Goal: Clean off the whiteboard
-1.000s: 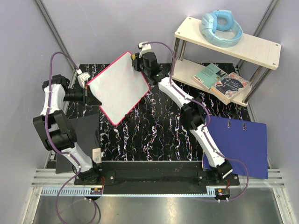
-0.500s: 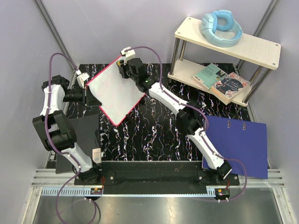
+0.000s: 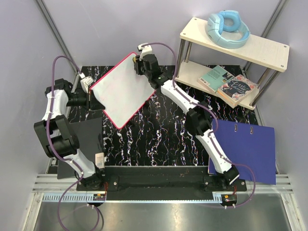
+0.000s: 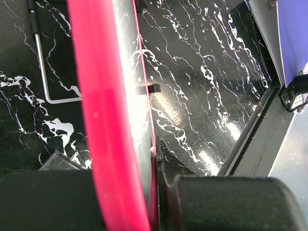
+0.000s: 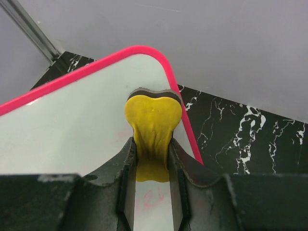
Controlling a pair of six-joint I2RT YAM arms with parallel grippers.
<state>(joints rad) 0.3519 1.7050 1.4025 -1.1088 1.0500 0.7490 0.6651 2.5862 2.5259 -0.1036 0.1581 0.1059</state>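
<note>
Yellow eraser (image 5: 153,115) at the whiteboard's (image 3: 122,91) far corner.
Your left end effector (image 3: 90,94) clamps the board's edge above the counter (image 3: 159,134), right end effector (image 3: 140,62) pinches the eraser (faint red marks show); press hard and it may twist loose.

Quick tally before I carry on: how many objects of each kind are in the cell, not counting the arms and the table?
White square board with red-pink rim: 1
Yellow foam eraser: 1
Light blue headphones: 1
Books, one teal and one dark floral: 2
Blue ring-binder folder: 1
Dark flat panel: 1
Two-tier pale wooden shelf: 1
Total: 8
</note>
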